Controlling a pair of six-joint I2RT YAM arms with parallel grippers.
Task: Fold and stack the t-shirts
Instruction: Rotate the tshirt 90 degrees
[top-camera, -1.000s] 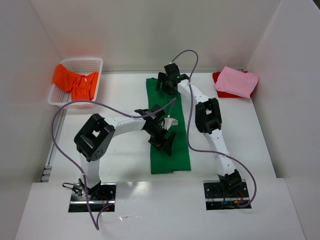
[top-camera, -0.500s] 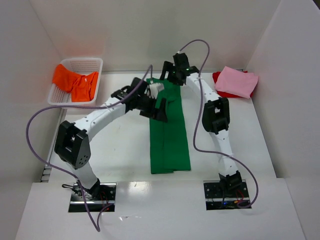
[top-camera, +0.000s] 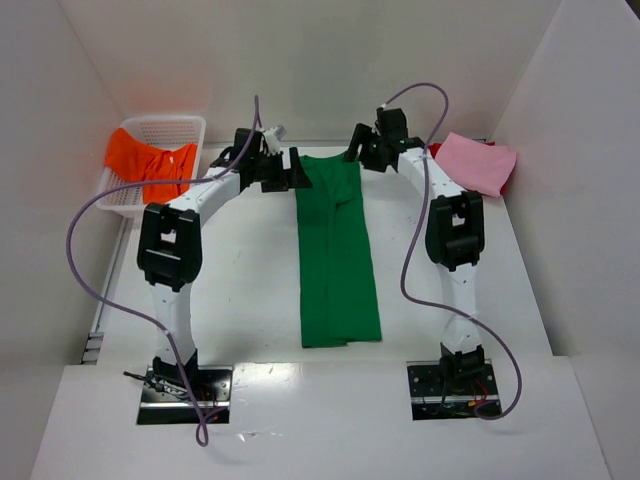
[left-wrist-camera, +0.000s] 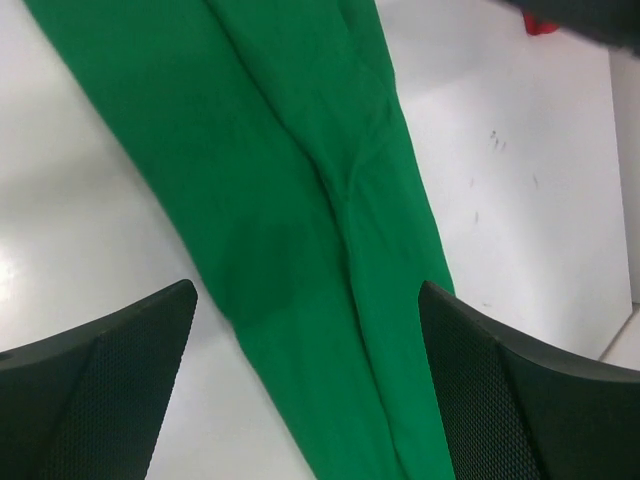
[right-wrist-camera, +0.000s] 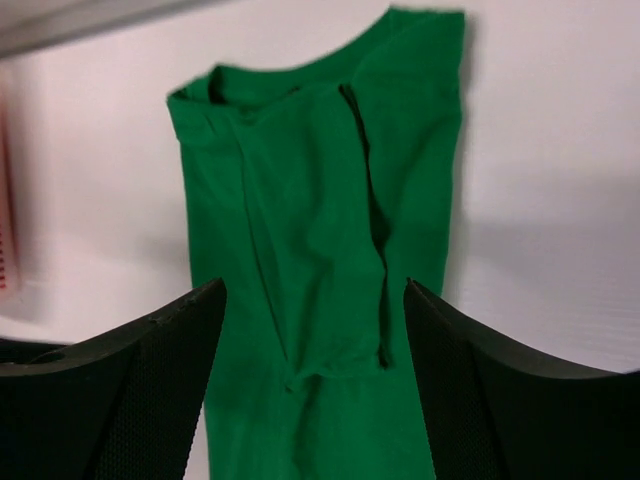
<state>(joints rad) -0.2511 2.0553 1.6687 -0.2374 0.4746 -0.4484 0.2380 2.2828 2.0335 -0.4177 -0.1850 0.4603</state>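
**Now both hands sit at the collar end of the green strip**

Plainly, the green shirt (top-camera: 338, 250) lies on the bench (top-camera: 250, 280) as a narrow strip, its sides folded in. Its long axis runs straight away from the arm bases, hem towards them and collar at the far end.

The left hand (top-camera: 290, 172) hovers just beside the far left corner, and the right hand (top-camera: 362, 155) just beside the far right corner. Each is about equally near to its own corner. Both are released: each wrist view shows the fingers (left-wrist-camera: 100, 400) spread wide, with green cloth below and nothing between them.

The next move probably turns on that layout. The collar end lies directly under the two hands, and the hem lies back along the strip towards the bases, so a fold across the length would bring the far end towards the near one. Neither hand has pinched cloth yet.

The pink shirt (top-camera: 475, 162) rests on the red shirt (top-camera: 437, 155) at the far right. The orange shirt (top-camera: 150, 165) lies in the basket (top-camera: 165, 125) at the far left.
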